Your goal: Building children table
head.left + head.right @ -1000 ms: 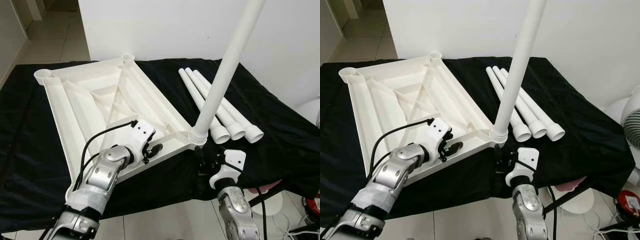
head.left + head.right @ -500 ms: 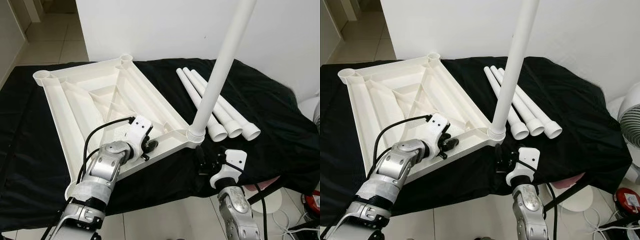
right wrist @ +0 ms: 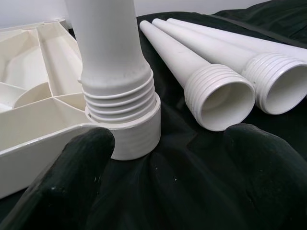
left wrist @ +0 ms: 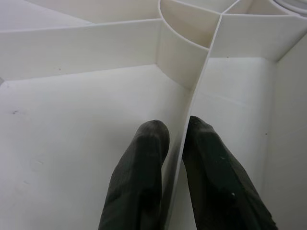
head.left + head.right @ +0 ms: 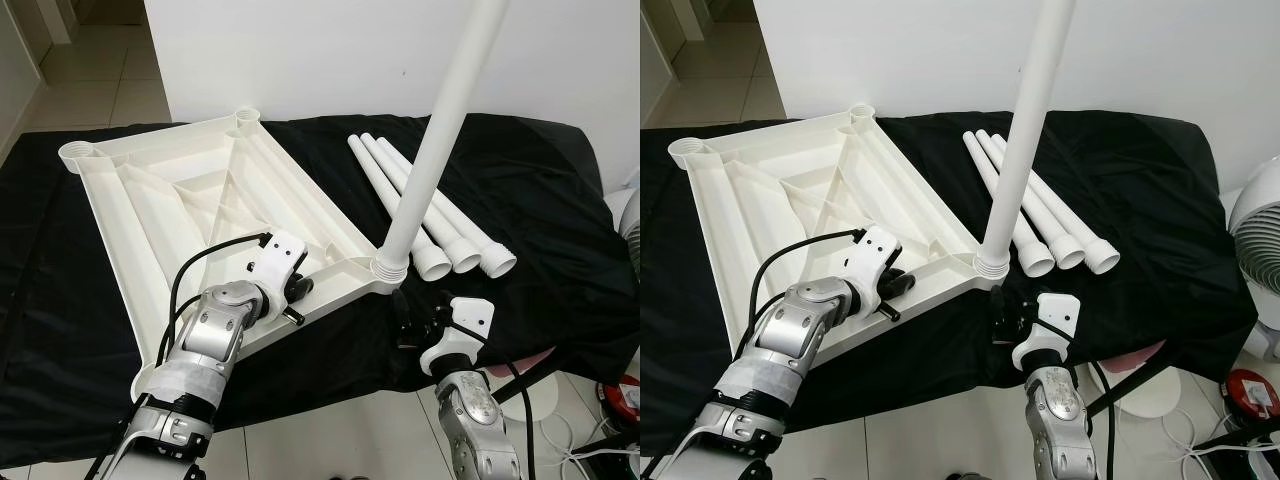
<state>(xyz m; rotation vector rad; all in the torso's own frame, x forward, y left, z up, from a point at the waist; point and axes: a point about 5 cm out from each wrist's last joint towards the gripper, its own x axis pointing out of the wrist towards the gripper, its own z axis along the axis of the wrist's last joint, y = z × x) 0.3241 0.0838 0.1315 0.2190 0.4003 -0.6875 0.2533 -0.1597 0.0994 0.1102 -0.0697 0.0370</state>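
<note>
The white plastic tabletop (image 5: 130,230) lies upside down on a black cloth. One white leg (image 5: 432,160) stands upright in its near right corner socket (image 5: 390,268). Three loose legs (image 5: 445,222) lie side by side on the cloth to the right. My left gripper (image 5: 295,290) rests on the tabletop's near edge. In the left wrist view this gripper (image 4: 175,139) is shut on a thin inner rib (image 4: 204,76). My right gripper (image 5: 405,318) sits just in front of the socket. It is open (image 3: 168,158), with the leg's threaded base (image 3: 120,115) between and beyond its fingers.
The black cloth (image 5: 540,200) drapes over the support's front and right edges. A white wall stands right behind it. A white fan (image 5: 1255,250) and a red object (image 5: 1250,395) are on the tiled floor at the right.
The whole view has shifted slightly. My left gripper's fingers have drawn together onto the tabletop rib. The right gripper and the standing leg keep their places.
</note>
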